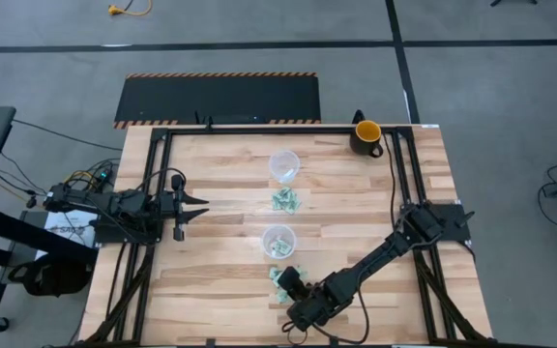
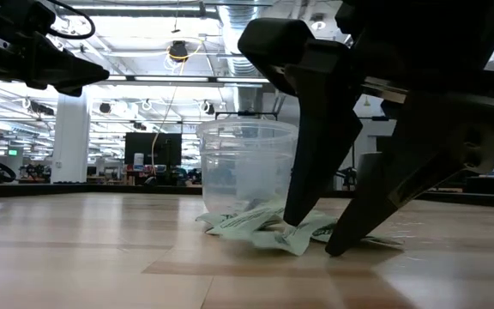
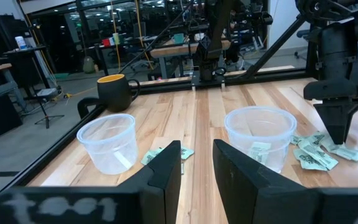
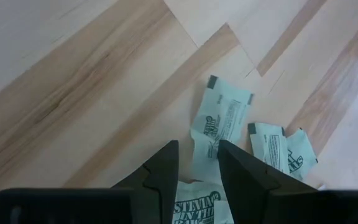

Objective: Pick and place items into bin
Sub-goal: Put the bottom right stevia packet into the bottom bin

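Right wrist view shows the right gripper [image 4: 194, 163] tips down on the tabletop [image 4: 73, 81], jaws slightly spread astride a pale green packet [image 4: 219, 124] running lengthwise between them; the left gripper [image 1: 193, 205], jaws slightly apart, waits far off.

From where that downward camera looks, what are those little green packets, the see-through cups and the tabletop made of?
The green packets look like thin printed paper sachets with a slight sheen: flat, creased, dark lettering, possibly sweetener. The cups seem to be clear thin plastic, since you can see straight through the walls and the rims catch the light. The table looks like pale wood planks with visible grain and seams, smoothly finished.
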### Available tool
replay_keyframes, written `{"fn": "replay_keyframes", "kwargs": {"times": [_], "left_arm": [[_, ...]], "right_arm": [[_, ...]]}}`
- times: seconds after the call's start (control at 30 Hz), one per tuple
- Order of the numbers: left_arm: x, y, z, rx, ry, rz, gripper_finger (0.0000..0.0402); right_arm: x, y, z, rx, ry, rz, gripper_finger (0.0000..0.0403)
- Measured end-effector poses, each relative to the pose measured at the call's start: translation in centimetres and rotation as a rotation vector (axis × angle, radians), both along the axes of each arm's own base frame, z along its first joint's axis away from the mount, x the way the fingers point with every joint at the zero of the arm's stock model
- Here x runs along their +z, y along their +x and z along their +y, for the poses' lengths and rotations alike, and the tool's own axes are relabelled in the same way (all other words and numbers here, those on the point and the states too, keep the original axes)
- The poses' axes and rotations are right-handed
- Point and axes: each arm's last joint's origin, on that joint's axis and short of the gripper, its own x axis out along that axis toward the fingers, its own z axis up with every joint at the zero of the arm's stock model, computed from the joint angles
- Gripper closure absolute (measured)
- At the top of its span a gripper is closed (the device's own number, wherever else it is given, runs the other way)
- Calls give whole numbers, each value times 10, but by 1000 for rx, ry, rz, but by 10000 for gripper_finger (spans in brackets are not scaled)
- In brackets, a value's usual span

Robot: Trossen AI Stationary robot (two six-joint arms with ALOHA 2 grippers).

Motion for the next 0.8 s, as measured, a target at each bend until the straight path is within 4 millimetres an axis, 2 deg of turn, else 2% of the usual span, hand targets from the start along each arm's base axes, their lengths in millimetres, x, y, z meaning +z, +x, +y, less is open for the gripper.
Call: {"fn": "replay_keyframes", "kwargs": {"times": [0.17,0.7,0.8], "left_arm": [[0,0,0,1,0,0,317],[0,0,0,0,0,0,317],[0,0,0,0,0,0,317]], "right_arm": [[0,0,0,0,-1,1,311],[0,0,0,0,-2,1,398],[0,0,0,-1,-1,1,399]]}}
